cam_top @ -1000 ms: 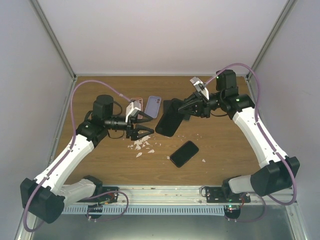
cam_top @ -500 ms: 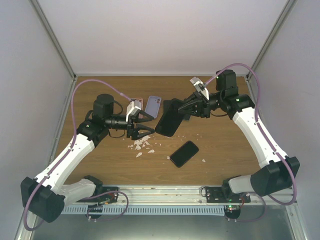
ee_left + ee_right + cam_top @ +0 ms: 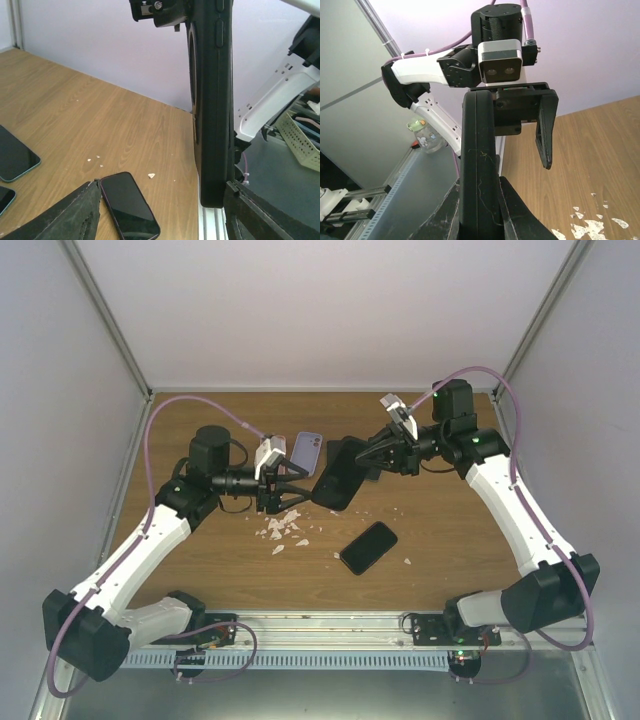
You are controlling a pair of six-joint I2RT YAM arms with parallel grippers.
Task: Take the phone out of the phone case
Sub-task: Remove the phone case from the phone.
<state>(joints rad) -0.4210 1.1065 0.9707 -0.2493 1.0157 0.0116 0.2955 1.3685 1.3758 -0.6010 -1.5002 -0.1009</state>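
Note:
The black phone case with the phone in it (image 3: 335, 480) is held in the air over the table's middle, edge-on in both wrist views (image 3: 212, 100) (image 3: 479, 165). My right gripper (image 3: 366, 457) (image 3: 480, 186) is shut on one end of it. My left gripper (image 3: 298, 492) (image 3: 162, 189) is open at the other end. Its fingers straddle that end: one finger (image 3: 546, 125) stands clear of the case, the other is close beside it.
A loose black phone (image 3: 368, 547) (image 3: 127, 205) lies flat on the wooden table (image 3: 450, 530) below the case. A lilac phone (image 3: 306, 451) lies at the back, and another dark phone (image 3: 15, 155) is nearby. White crumbs (image 3: 285, 530) are scattered under my left gripper.
My left gripper has barely moved; its open fingers are still at the end of the cased phone. The right arm and the case have barely moved.

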